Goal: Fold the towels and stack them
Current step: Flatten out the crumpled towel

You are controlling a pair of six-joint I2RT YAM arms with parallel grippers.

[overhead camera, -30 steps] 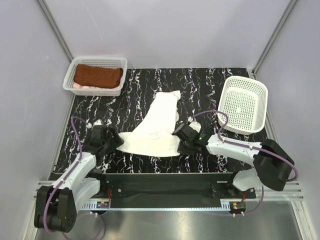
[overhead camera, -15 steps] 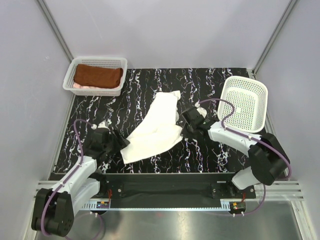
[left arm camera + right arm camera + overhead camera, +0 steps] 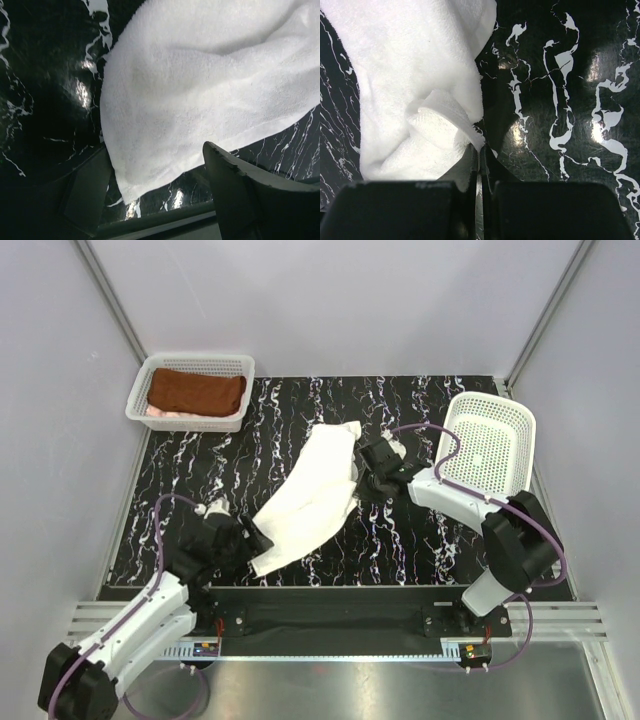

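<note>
- White towel (image 3: pixel 310 495) lies crumpled in the middle of the surface (image 3: pixel 430 400), running from 12 toward 7 o'clock.
- Left tool (image 3: pixel 255 540), at 7 o'clock, stands open, the towel's near corner lying between its fingers.
- Right tool (image 3: pixel 480 155), closed, pinches the towel's 3 o'clock edge.
- Brown towel (image 3: pixel 196 393) sits over pink towel (image 3: pixel 160 412) in the 11 o'clock basket (image 3: pixel 190 362).

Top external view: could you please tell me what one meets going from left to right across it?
In order: far-left white plastic mesh basket holding the rust-brown cloth towel → left pincer → white cloth towel → right pincer → right-hand white plastic mesh basket.
</note>
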